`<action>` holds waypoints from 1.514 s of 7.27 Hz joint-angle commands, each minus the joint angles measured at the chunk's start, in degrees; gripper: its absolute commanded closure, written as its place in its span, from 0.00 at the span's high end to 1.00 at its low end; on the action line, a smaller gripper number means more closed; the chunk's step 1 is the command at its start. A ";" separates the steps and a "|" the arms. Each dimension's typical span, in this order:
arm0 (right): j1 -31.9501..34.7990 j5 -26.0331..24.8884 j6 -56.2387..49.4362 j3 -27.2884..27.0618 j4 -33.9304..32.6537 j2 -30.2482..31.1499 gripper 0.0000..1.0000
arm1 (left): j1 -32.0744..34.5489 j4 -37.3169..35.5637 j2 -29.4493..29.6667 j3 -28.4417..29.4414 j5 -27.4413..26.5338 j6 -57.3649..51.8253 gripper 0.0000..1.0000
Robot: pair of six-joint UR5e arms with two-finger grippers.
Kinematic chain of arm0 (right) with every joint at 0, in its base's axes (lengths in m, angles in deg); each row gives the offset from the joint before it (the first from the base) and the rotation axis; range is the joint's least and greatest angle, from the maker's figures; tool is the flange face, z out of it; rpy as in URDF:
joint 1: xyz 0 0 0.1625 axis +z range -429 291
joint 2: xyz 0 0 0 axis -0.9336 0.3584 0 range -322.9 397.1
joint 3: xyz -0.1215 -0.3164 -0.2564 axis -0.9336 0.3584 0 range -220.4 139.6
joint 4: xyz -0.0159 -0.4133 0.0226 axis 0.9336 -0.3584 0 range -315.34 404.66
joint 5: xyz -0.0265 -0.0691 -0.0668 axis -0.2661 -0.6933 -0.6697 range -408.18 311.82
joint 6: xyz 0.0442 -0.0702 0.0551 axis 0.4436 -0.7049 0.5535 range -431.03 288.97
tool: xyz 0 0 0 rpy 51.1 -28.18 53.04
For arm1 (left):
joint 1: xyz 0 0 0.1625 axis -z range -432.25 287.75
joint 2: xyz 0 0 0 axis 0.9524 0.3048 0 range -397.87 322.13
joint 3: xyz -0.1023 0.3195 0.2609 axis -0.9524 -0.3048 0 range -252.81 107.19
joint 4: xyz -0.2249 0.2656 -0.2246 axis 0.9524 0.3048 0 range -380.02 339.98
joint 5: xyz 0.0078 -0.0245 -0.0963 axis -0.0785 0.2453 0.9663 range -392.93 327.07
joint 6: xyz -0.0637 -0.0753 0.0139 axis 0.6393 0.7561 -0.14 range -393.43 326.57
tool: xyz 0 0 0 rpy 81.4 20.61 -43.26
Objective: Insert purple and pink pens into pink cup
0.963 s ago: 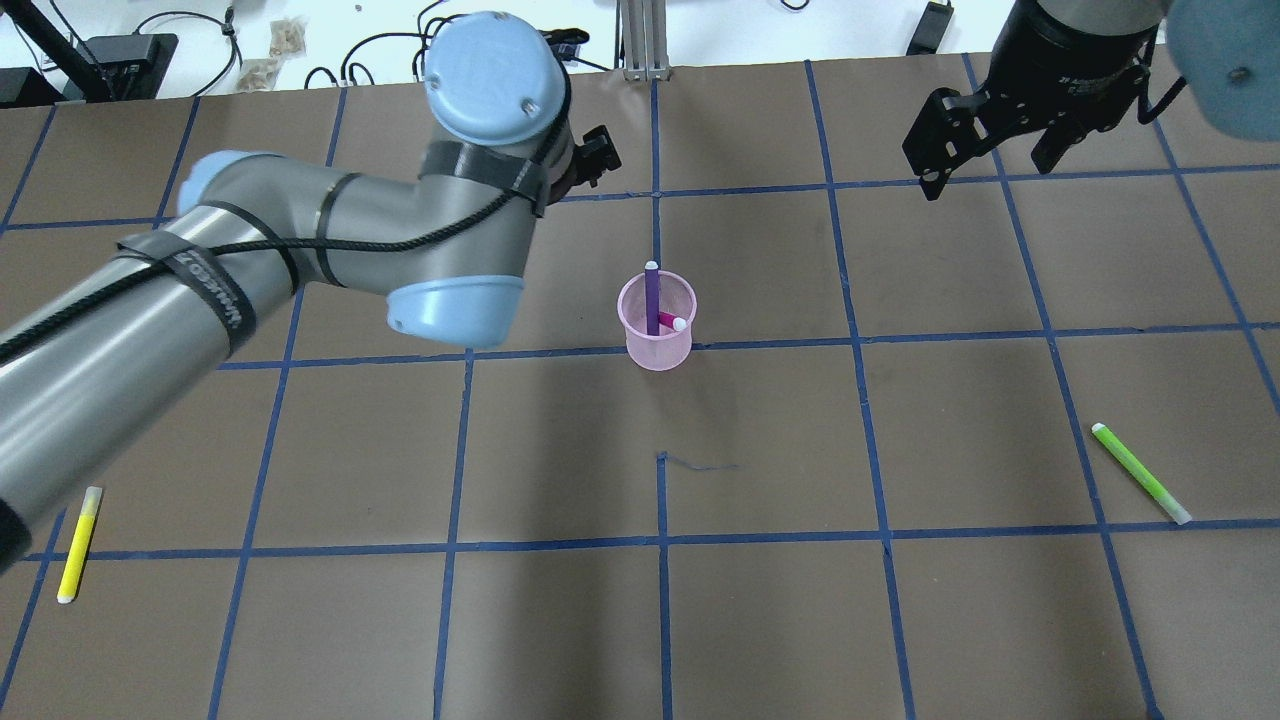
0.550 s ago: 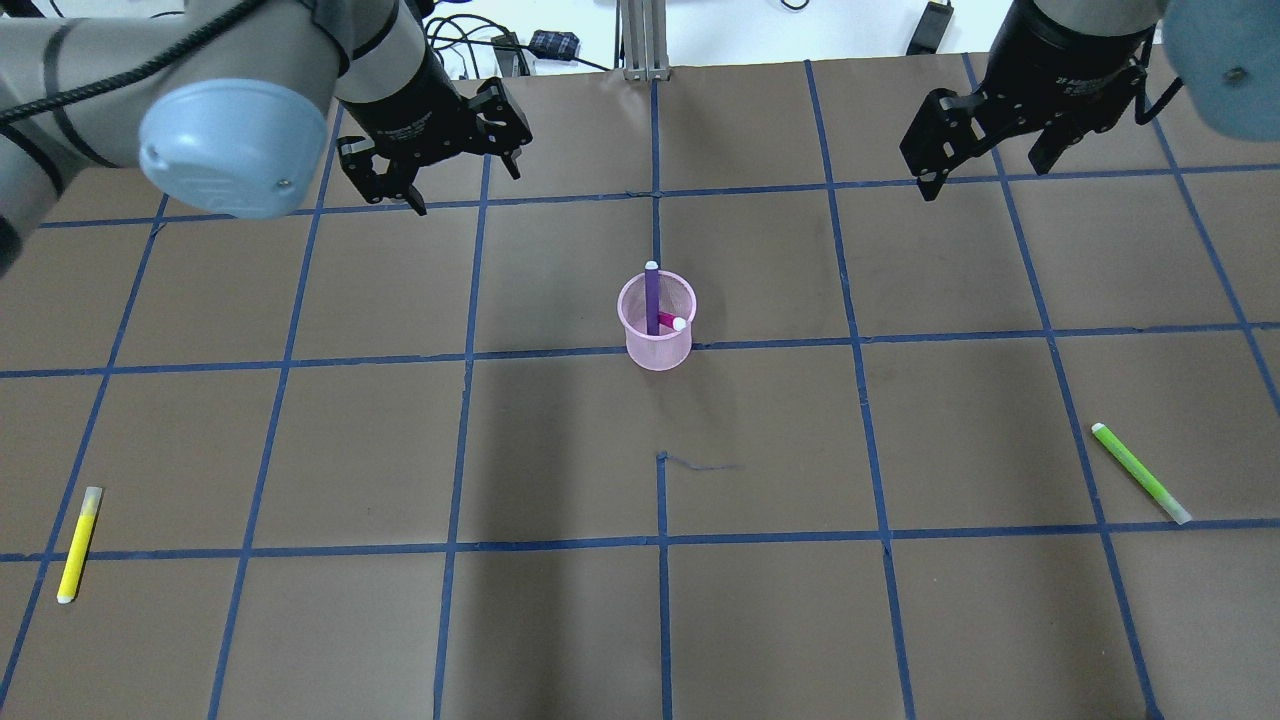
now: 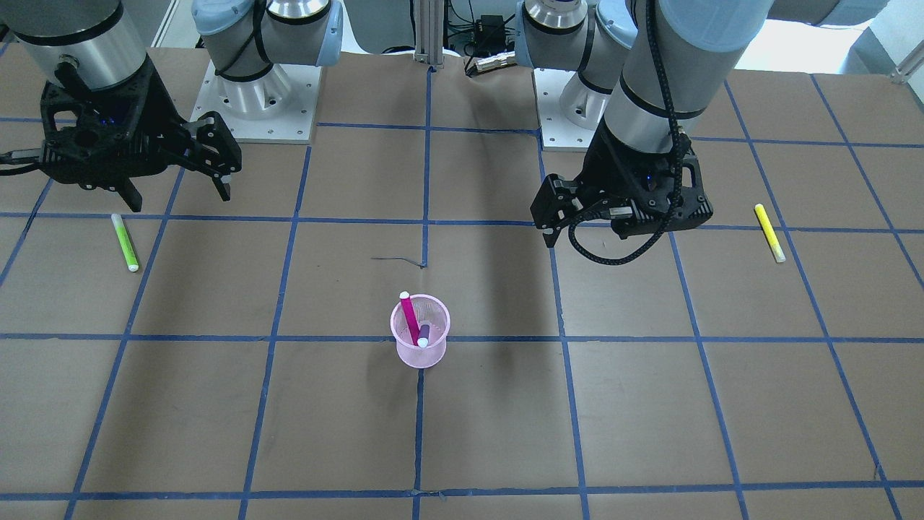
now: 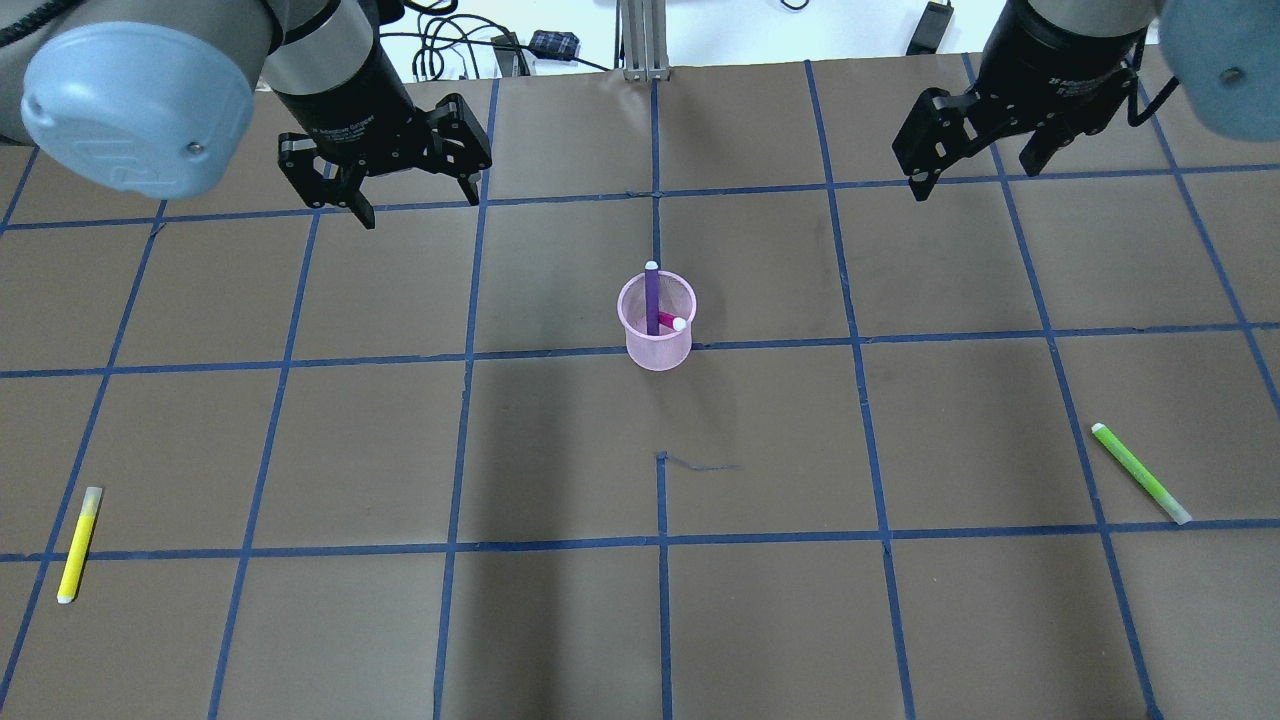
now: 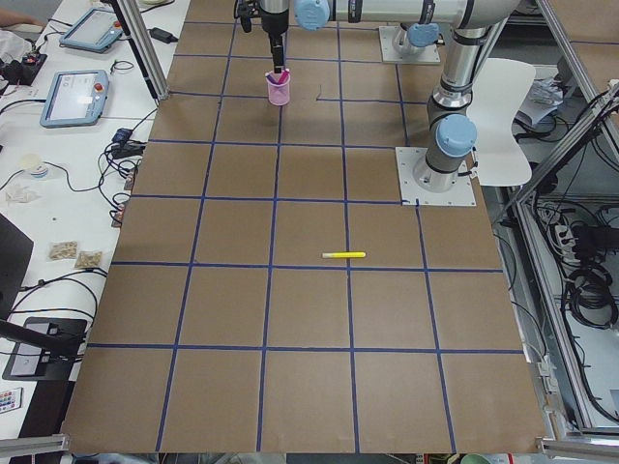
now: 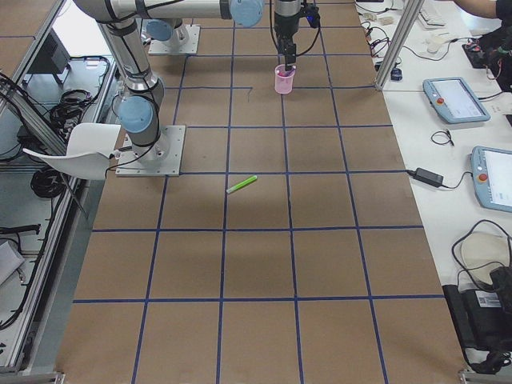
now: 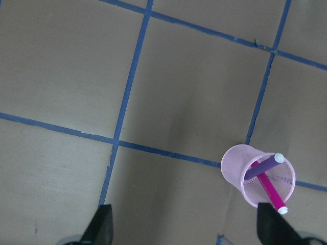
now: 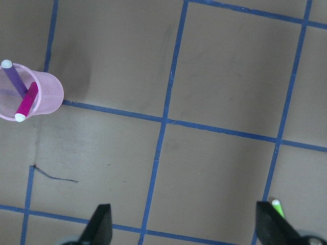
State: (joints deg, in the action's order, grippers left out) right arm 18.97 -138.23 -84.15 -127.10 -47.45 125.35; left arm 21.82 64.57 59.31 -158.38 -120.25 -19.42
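The pink mesh cup [image 4: 657,340] stands upright at the table's middle, also in the front view [image 3: 420,350]. The purple pen [image 4: 652,293] and the pink pen [image 4: 668,322] both stand inside it, leaning on the rim. The left wrist view shows the cup [image 7: 240,173] with both pens in it, and so does the right wrist view [image 8: 46,92]. My left gripper [image 4: 418,205] is open and empty, above the table, far back-left of the cup. My right gripper [image 4: 975,178] is open and empty, far back-right of the cup.
A yellow highlighter [image 4: 78,545] lies near the front left. A green highlighter [image 4: 1140,473] lies at the front right. Blue tape lines grid the brown table. Cables and boxes lie beyond the far edge.
My left arm has swung away from beside the cup to the back left, its gripper open. The right gripper has barely shifted. Cup and pens have not moved.
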 commanded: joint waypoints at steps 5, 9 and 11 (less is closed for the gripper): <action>0.00 0.04 -0.06 -0.04 0.00 0.17 1.00 | -0.74 10.05 -0.94 4.87 -1.18 -13.10 1.00; 0.00 0.04 -0.06 -0.04 0.00 0.17 1.00 | -0.56 10.51 -1.73 4.53 -2.92 -16.20 1.00; 0.00 0.05 -0.06 -0.13 0.09 0.08 1.00 | -0.56 11.03 -3.66 3.83 -2.77 -16.12 1.00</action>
State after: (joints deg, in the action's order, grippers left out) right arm 18.98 -138.14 -84.21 -127.20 -47.43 125.47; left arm 21.27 75.19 56.66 -154.21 -123.01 -35.46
